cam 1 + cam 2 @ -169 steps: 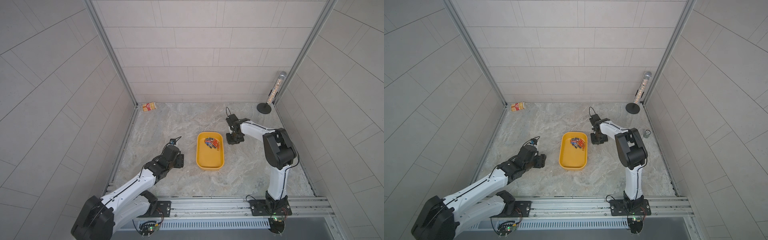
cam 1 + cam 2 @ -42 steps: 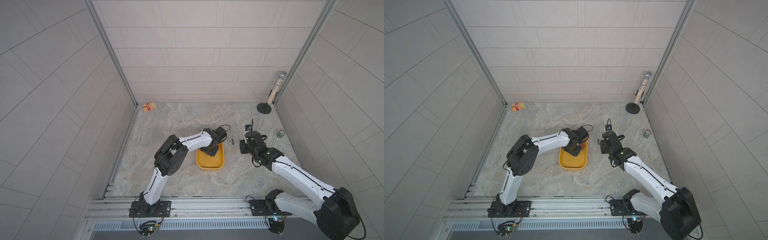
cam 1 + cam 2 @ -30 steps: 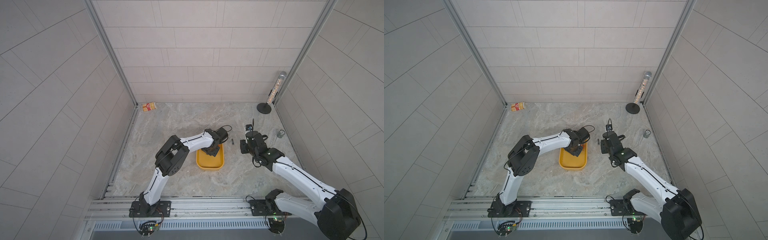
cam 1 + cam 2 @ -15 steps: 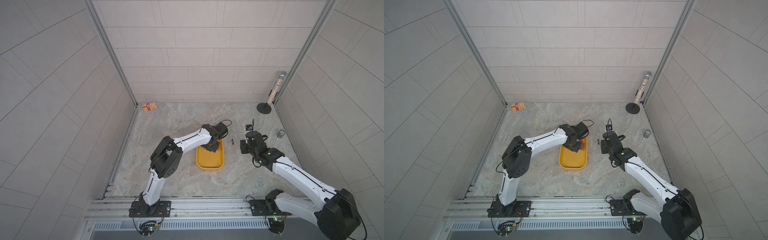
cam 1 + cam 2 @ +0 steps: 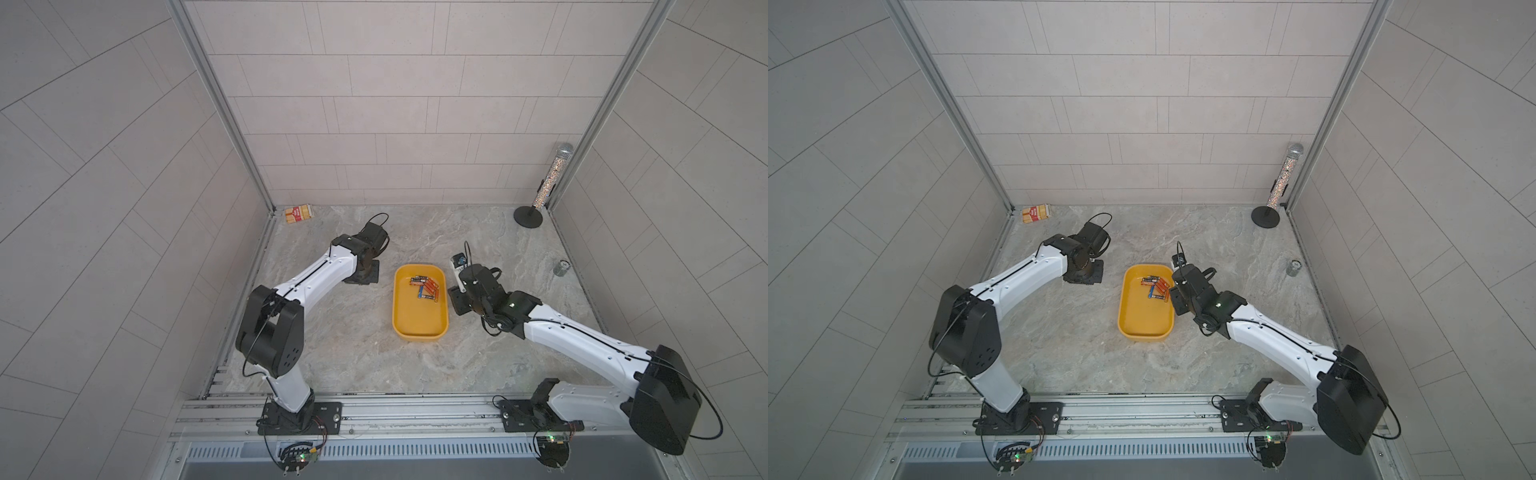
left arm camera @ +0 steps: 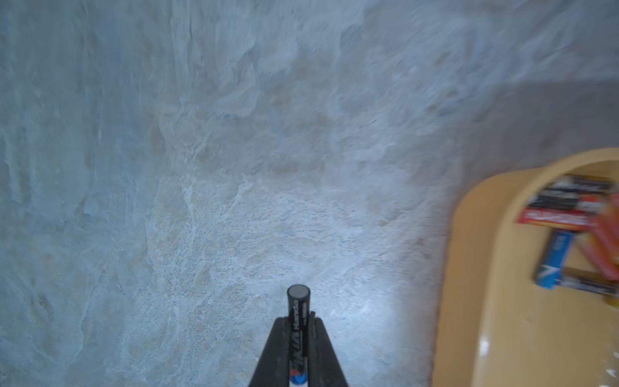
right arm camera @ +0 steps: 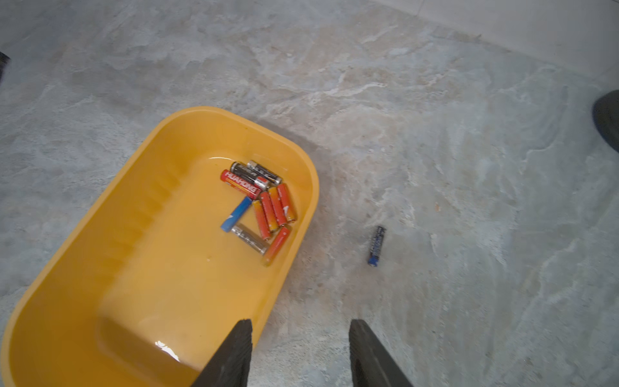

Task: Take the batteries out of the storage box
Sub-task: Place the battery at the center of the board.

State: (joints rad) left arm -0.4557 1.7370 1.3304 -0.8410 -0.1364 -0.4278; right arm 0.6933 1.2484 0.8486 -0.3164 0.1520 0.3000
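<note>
The yellow storage box [image 5: 419,322] sits in the middle of the counter [image 5: 353,345]. A small pile of batteries [image 7: 261,204] lies at its far end — red ones, black ones and one blue one. The left hand [image 6: 299,321] is off to one side of the box, over bare counter. Its two fingers are squeezed tight on a black battery [image 6: 298,301] that sticks out past the tips. The right hand [image 7: 299,323] hangs at the other side of the box with its fingers apart and nothing between them — one finger over the rim, one over the counter. Near it, outside the box, one dark battery [image 7: 376,245] lies flat on the counter.
</note>
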